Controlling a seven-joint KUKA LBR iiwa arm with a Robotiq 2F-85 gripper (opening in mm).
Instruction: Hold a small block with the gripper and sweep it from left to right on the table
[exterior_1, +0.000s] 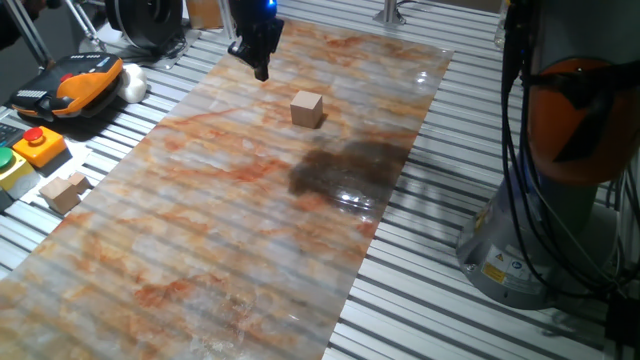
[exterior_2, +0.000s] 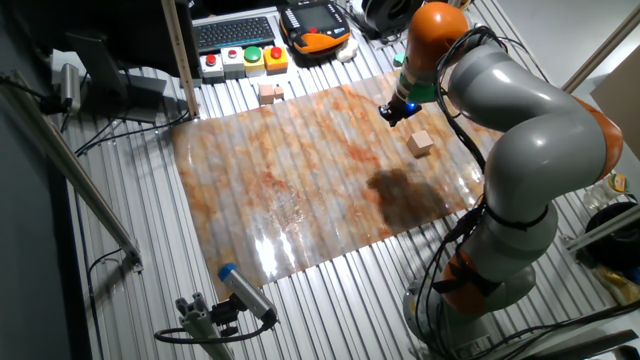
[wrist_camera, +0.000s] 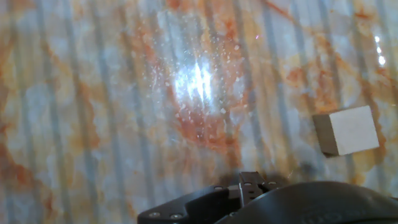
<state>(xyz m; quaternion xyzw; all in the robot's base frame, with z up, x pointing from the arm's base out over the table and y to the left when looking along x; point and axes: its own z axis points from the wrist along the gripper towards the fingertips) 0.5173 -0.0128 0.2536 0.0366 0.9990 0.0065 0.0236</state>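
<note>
The small block (exterior_1: 307, 108) is a light-tan wooden cube standing free on the marbled orange and grey table (exterior_1: 200, 230). My black gripper (exterior_1: 261, 70) hovers well above the board, up and left of the block, with a clear gap between them. In the other fixed view the gripper (exterior_2: 392, 113) sits up-left of the block (exterior_2: 420, 143). The hand view shows the block (wrist_camera: 348, 130) at the right edge, beside the gripper's line and not between the fingers. Only the gripper's dark body shows at the bottom there, so how the jaws stand is unclear.
A pair of joined tan blocks (exterior_1: 65, 190) lies on the metal slats left of the board, beside coloured push buttons (exterior_1: 35, 140) and an orange pendant (exterior_1: 75, 82). A dark shadow patch (exterior_1: 345, 170) lies below the block. The arm's base (exterior_1: 560, 200) stands to the right.
</note>
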